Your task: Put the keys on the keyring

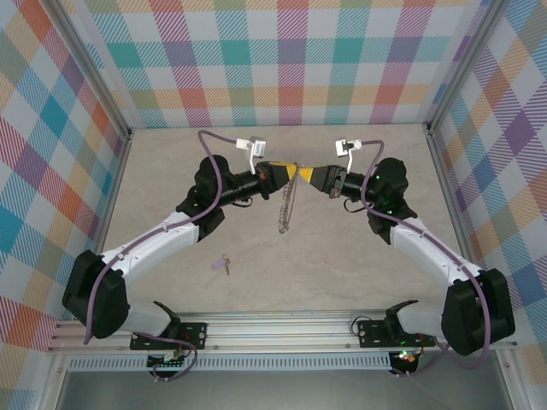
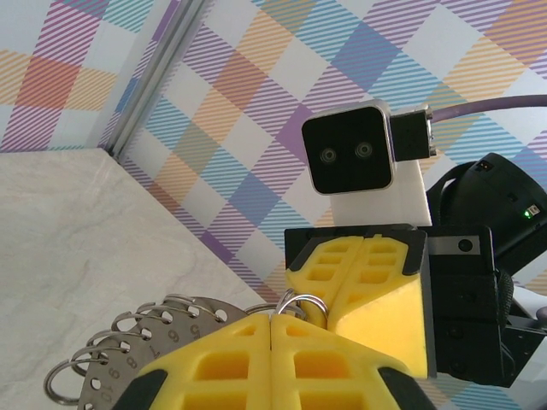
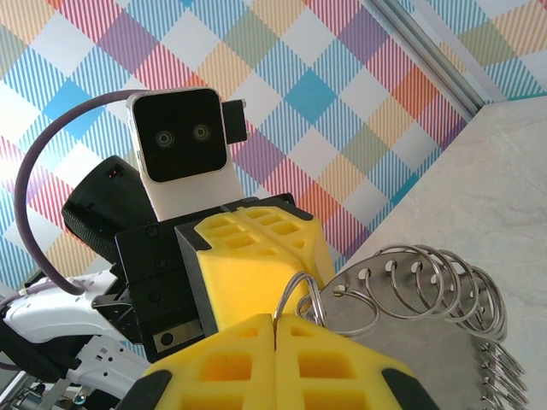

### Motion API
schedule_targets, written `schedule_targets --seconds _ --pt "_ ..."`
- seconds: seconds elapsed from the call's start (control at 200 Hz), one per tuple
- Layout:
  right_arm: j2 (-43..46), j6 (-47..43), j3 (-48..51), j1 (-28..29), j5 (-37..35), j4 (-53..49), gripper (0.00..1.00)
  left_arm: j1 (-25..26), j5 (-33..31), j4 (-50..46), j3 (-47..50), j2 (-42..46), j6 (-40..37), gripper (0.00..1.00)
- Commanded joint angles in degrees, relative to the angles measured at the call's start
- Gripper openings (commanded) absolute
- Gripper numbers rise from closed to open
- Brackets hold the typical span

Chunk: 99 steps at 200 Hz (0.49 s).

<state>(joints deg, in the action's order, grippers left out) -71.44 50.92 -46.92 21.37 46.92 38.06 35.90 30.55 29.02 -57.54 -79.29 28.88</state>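
Observation:
The keyring (image 1: 285, 207) is a silvery string of split rings on a numbered metal plate (image 2: 128, 363). It hangs above the table between my two grippers at the back middle. My left gripper (image 1: 291, 171) is shut on a small split ring (image 2: 301, 302) at its top, yellow fingers pressed together (image 2: 273, 318). My right gripper (image 1: 307, 174) faces it tip to tip and is shut on the same ring (image 3: 301, 290), its jaws closed (image 3: 275, 318). The plate with its rings (image 3: 427, 286) dangles beside the fingers. The key (image 1: 225, 265), lilac-headed, lies flat on the table nearer the left arm's base.
Checked walls close in the pale table (image 1: 342, 256) on three sides, with metal posts at the back corners (image 1: 128, 132). The arms' bases are bolted to a rail (image 1: 282, 329) at the near edge. Each wrist camera faces the other's camera housing (image 2: 350, 152).

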Motion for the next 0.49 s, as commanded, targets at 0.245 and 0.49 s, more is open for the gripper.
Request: schedule_targets --seconds 0.245,0.49 --pt "1.12 -2.73 -0.08 0.34 0.1 -0.25 0.0 0.88 2.12 6.76 -0.34 1.17 4.06 0.53" --pt "0.34 -3.39 -0.11 0.08 -0.27 -0.87 0.0 0.88 8.59 11.97 -2.7 -0.96 8.61 0.42"
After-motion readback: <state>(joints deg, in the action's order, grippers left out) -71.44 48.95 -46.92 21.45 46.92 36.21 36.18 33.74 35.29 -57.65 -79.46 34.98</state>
